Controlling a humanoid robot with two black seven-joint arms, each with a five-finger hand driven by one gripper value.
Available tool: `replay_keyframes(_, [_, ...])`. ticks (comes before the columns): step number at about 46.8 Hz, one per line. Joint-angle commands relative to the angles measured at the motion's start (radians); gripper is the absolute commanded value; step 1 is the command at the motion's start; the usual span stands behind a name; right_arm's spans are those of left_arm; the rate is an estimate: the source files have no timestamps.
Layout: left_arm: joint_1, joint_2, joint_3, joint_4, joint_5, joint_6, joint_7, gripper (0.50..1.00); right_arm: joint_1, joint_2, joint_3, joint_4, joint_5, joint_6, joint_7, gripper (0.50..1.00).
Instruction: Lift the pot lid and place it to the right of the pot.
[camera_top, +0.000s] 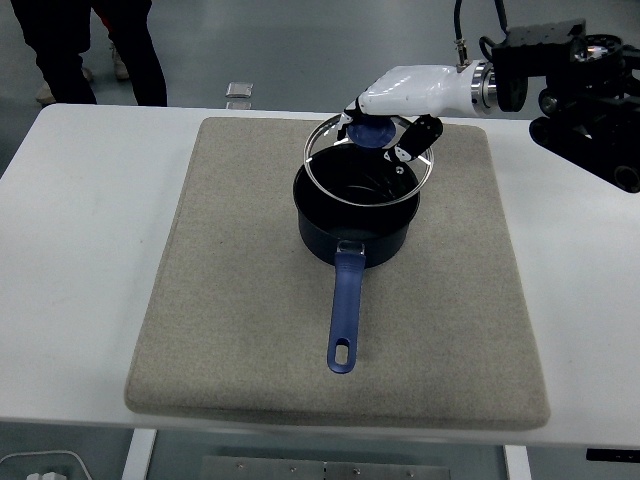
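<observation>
Pot lid: glass with metal rim and blue knob, held clear above the pot, tilted, its rim overlapping the pot's far side. Right hand: white shell, fingers curled around the knob, arm entering from the right edge. Pot: dark blue, open, on a grey mat, long blue handle pointing toward the near edge. Mat lay on the white worktop. Person's legs stood beyond the far left corner.

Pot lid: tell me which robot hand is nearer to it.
Right. The right robot hand grips the pot lid by its knob, above the pot; the left one is out of view.
</observation>
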Motion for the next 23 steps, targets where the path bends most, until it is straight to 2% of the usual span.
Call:
replay_keyframes(1, [0.000,0.000,0.000,0.000,0.000,0.000,0.001,1.000,0.015,-0.002,-0.001,-0.013,0.024,-0.001,0.000,0.500])
replay_keyframes(23, [0.000,0.000,0.000,0.000,0.000,0.000,0.001,1.000,0.034,-0.017,-0.007,-0.160,0.088,-0.010,0.008,0.500])
